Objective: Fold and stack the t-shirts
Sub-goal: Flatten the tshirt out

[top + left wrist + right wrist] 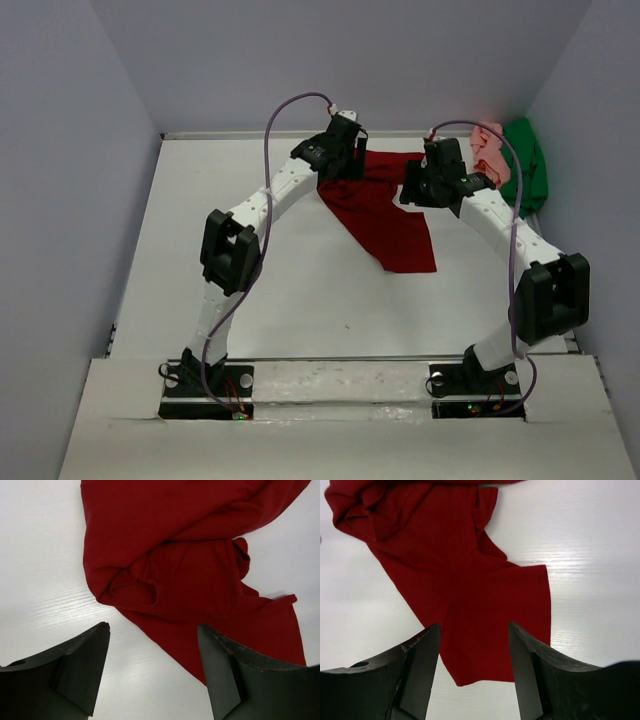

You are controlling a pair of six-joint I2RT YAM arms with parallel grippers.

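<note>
The dark red t-shirt point(385, 215) lies crumpled and stretched out on the white table, running from the far middle toward the centre. It fills much of the left wrist view point(190, 565) and the right wrist view point(455, 575). My left gripper point(343, 165) hangs over its far left end, open and empty point(154, 630). My right gripper point(428, 190) hangs over its right side, open and empty point(475, 630). The pale pink t-shirt point(487, 150) and the bright green t-shirt point(525, 165) lie bunched together at the far right.
The white table point(300, 300) is bounded by grey walls on the left, back and right. The arm bases point(205, 385) sit at the near edge.
</note>
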